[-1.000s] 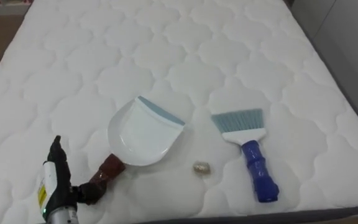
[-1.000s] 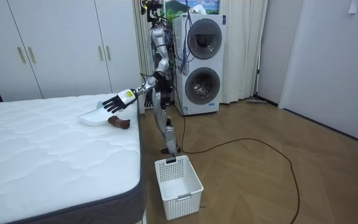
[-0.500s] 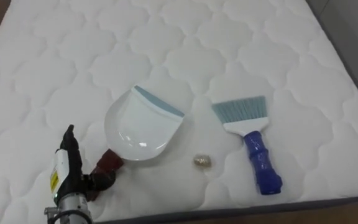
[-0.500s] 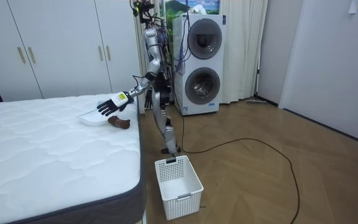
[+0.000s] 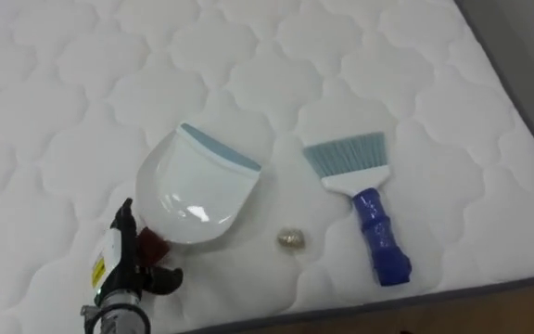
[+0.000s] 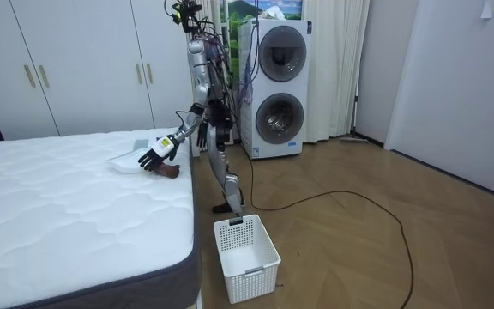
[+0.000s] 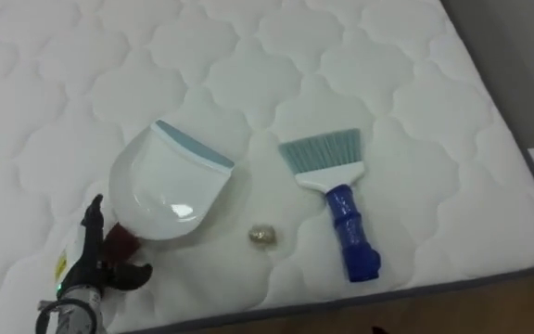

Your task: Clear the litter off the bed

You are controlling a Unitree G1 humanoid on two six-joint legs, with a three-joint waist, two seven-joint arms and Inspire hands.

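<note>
On the white bed (image 5: 54, 102), the robot's left hand (image 5: 119, 267) hovers unclenched just over the brown handle (image 5: 154, 247) of a white dustpan (image 5: 197, 190), a small scrap (image 5: 291, 238) and blue brush (image 5: 364, 209) beside it; a glancing grasp may shove the pan away

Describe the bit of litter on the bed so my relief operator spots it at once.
Look at the white quilted mattress, near the robot's edge. Between the white dustpan and the blue-handled brush lies a small crumpled scrap. It is the smallest thing there, tan and with no handle.
</note>
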